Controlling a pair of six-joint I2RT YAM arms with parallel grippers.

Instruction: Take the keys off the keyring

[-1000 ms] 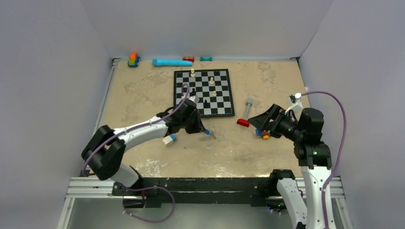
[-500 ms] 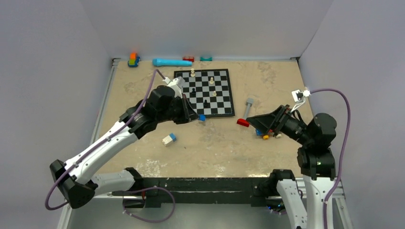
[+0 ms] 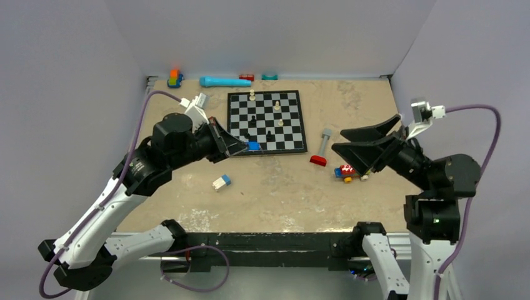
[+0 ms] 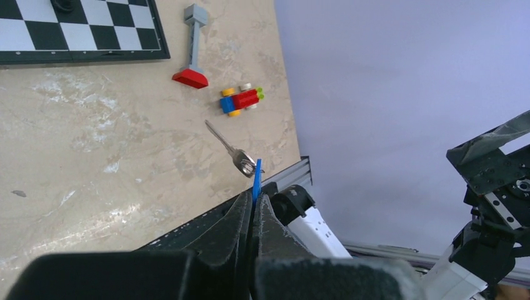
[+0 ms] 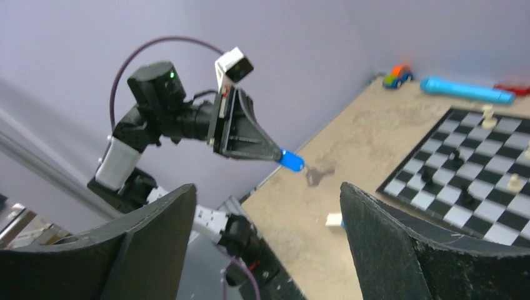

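Note:
My left gripper (image 3: pixel 245 147) is shut on the bright blue oval head of the key (image 3: pixel 253 145) and holds it in the air near the chessboard's front left corner. In the left wrist view the blue head (image 4: pixel 256 180) shows edge-on between the shut fingers. A thin metal blade (image 4: pixel 220 135) and a small ring (image 4: pixel 245 165) stick out beyond it. My right gripper (image 3: pixel 338 140) is open wide and empty, raised at the right and pointing left. In the right wrist view (image 5: pixel 267 187) it faces the left gripper and the blue key (image 5: pixel 292 161).
A chessboard (image 3: pixel 294 122) with a few pieces lies at the back middle. A blue-and-white block (image 3: pixel 220 182) lies in front of it. A red-and-grey tool (image 3: pixel 322 150) and a small brick car (image 3: pixel 347 172) lie under my right gripper. A cyan tube (image 3: pixel 225 82) and small toys line the back wall.
My left arm has risen and drawn back to the left, carrying the blue key up off the table. My right gripper has lifted away from the brick car and stayed open.

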